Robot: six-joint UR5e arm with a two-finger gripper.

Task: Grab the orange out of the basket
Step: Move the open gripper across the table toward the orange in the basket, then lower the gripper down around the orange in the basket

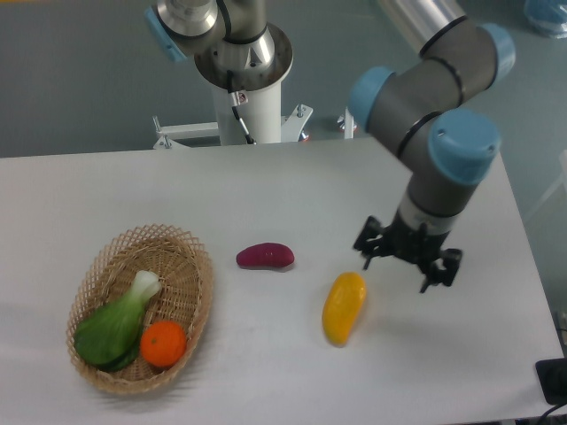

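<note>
The orange [163,343] is a small glossy ball lying in the near right part of the wicker basket [190,257], at the table's front left. It touches a green bok choy [120,320] lying beside it in the basket. My gripper [403,268] hangs over the right side of the table, far right of the basket and just up and right of a yellow-orange mango-like fruit [344,306]. Its fingers point down and are spread apart, holding nothing.
A purple sweet potato [265,257] lies mid-table between basket and mango. The robot's base column [246,88] stands at the table's far edge. A dark object [554,379] sits at the front right corner.
</note>
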